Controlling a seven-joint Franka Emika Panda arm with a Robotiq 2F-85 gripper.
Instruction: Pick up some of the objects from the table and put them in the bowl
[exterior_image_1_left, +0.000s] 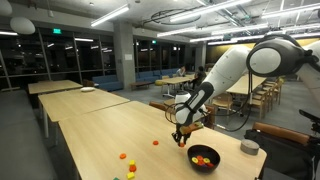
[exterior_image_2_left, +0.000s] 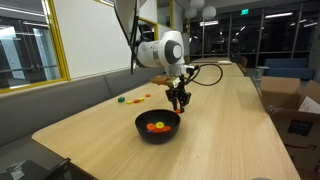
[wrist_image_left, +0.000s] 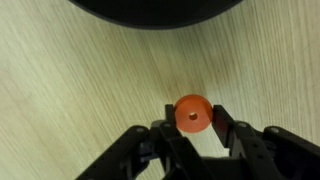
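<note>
So, biggest thing first: the long pale-wood table (exterior_image_1_left: 90, 120) fills most of both exterior views, and the white arm (exterior_image_1_left: 235, 65) reaches down over it from the side. The round black bowl (exterior_image_2_left: 157, 136) sits on the tabletop and already has a small cluster of pieces (exterior_image_2_left: 155, 126) in it, red and yellow from what I can make out, too tiny to count properly. In an exterior view there's also a smaller grey round container (exterior_image_1_left: 249, 147) near the table edge, just past the bowl; I can't see into it. The gripper (exterior_image_2_left: 180, 103) hangs point-down just beside the bowl, not over it, close to the tabletop. In the wrist view the bowl's dark rim (wrist_image_left: 155, 8) curves across the top of the frame, and lower down the two black fingers (wrist_image_left: 222, 128) are drawn in to a narrow gap, pinching a round orange piece (wrist_image_left: 192, 113) between their tips, one finger pressed on each side of it, with bare wood grain all around. Whether that piece is lifted or still touching the wood, I honestly can't tell. A few loose pieces (exterior_image_1_left: 123, 156), orange and yellow with a green one near the edge, lie scattered on the table well apart from the bowl and the gripper.
</note>
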